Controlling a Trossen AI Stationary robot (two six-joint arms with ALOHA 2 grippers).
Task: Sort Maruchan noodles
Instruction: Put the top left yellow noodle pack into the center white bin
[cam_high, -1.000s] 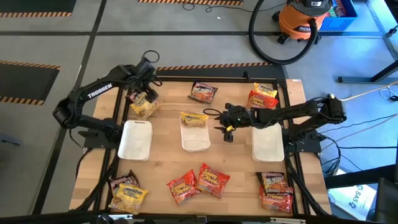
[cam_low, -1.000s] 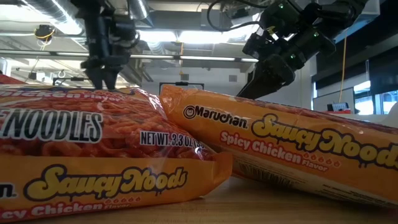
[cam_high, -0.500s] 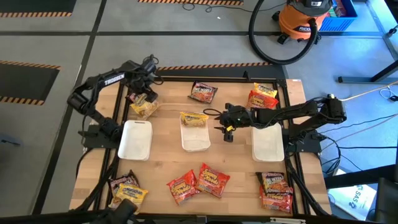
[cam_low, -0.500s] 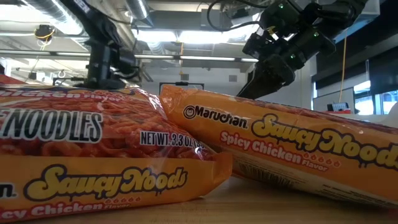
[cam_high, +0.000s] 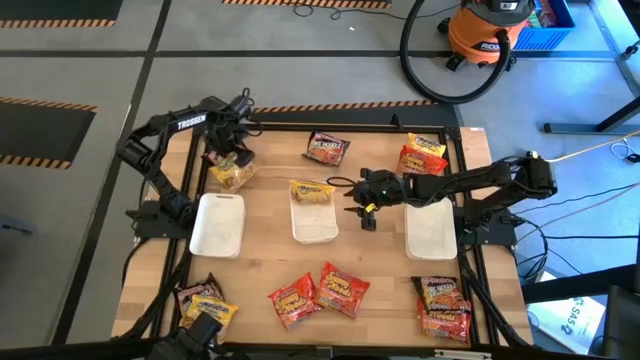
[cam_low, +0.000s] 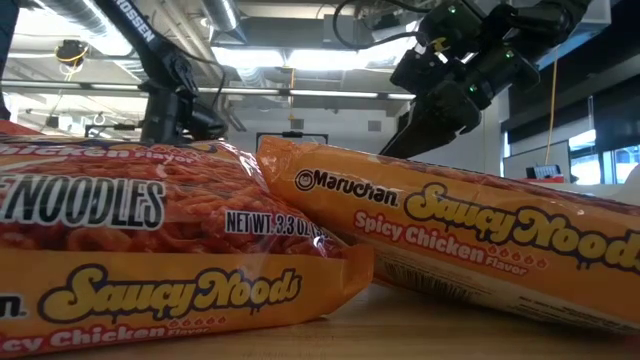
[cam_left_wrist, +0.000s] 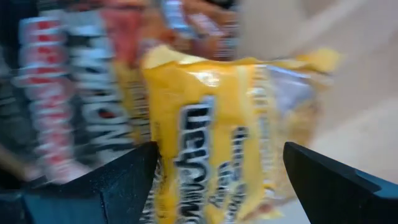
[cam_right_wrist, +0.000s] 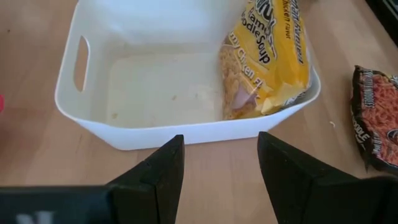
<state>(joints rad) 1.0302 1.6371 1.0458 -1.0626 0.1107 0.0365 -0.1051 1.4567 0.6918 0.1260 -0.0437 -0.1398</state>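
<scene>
My left gripper (cam_high: 233, 157) is open and points down over a yellow noodle packet (cam_high: 232, 175) at the table's far left. In the left wrist view its fingers (cam_left_wrist: 124, 180) stand on either side of that packet (cam_left_wrist: 211, 137); I cannot tell whether they touch it. A dark packet (cam_left_wrist: 56, 106) lies beside the yellow one. My right gripper (cam_right_wrist: 221, 168) hangs open and empty just outside the right side wall of the middle white tray (cam_high: 313, 230). Another yellow packet (cam_right_wrist: 264, 56) leans inside that tray, against its far end.
White trays stand at left (cam_high: 218, 225) and right (cam_high: 430, 230) of the middle one. A dark packet (cam_high: 327, 148) and red and yellow ones (cam_high: 422, 157) lie at the far edge. Red-orange packets (cam_high: 320, 292) and other piles (cam_high: 205, 308) (cam_high: 443, 305) lie near the front.
My left gripper has come down over the yellow packet at the far left and tipped until it points straight down, still open. In the low view it has dropped behind the packets in front. The packets have kept their places.
</scene>
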